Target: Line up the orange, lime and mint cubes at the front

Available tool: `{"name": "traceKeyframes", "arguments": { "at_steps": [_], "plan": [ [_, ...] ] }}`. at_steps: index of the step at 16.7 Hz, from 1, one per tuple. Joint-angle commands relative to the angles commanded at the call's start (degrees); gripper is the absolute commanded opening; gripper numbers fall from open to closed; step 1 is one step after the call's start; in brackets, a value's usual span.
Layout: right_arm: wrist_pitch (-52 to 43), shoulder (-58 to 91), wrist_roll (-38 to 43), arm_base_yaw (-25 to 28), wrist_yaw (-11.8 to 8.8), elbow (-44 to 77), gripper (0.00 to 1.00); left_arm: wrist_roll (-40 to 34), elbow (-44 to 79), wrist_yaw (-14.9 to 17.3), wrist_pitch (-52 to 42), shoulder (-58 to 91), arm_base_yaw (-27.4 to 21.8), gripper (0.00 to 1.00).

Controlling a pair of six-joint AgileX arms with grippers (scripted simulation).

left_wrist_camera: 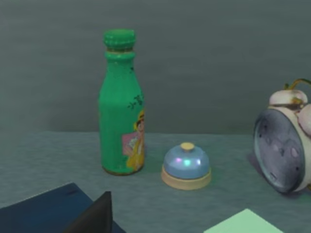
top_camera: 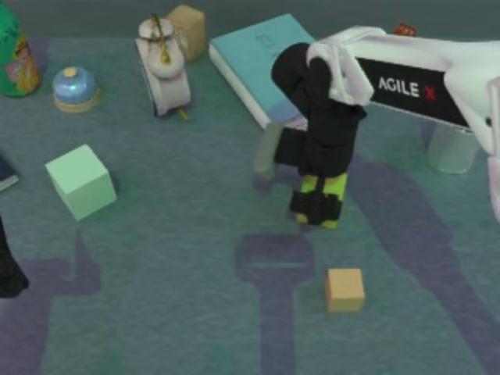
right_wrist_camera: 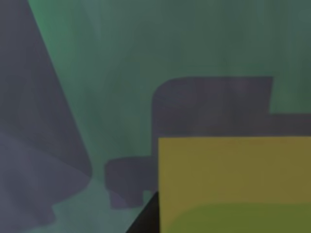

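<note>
My right gripper (top_camera: 318, 205) hangs over the middle of the table, shut on the lime cube (top_camera: 336, 186), which is raised off the cloth with its shadow below. The lime cube (right_wrist_camera: 233, 184) fills the near corner of the right wrist view beside one dark finger (right_wrist_camera: 148, 218). In front of it and slightly right lies the small orange cube (top_camera: 344, 290), apart from the gripper. The large mint cube (top_camera: 80, 180) sits on the left side; one of its corners (left_wrist_camera: 245, 223) shows in the left wrist view. My left arm (top_camera: 8, 269) stays parked at the left edge.
Along the back stand a green bottle (top_camera: 14, 58), a bell (top_camera: 75, 87), an alarm clock (top_camera: 162, 66), a tan block (top_camera: 187, 30) and a teal book (top_camera: 258, 58). A pale cup (top_camera: 451, 148) stands under the right arm. A small red object (top_camera: 405, 30) lies at the back right.
</note>
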Motion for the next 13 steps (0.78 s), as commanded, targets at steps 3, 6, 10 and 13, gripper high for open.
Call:
{"name": "traceKeyframes", "arguments": {
  "at_steps": [3, 6, 10, 13],
  "plan": [
    [0.0, 0.0, 0.0, 0.0, 0.0, 0.0, 0.0, 0.0, 0.0, 0.0, 0.0, 0.0, 0.0, 1.0],
    [-1.7, -1.41, 0.29, 0.09, -0.35, 0.88, 0.0, 0.0, 0.0, 0.0, 0.0, 0.0, 0.0, 1.0],
    [-10.14, -3.18, 0.33, 0.27, -0.39, 6.81, 0.0, 0.0, 0.0, 0.0, 0.0, 0.0, 0.0, 1.0],
    [-14.05, -4.43, 0.32, 0.45, -0.39, 9.97, 0.0, 0.0, 0.0, 0.0, 0.0, 0.0, 0.0, 1.0]
  ]
}}
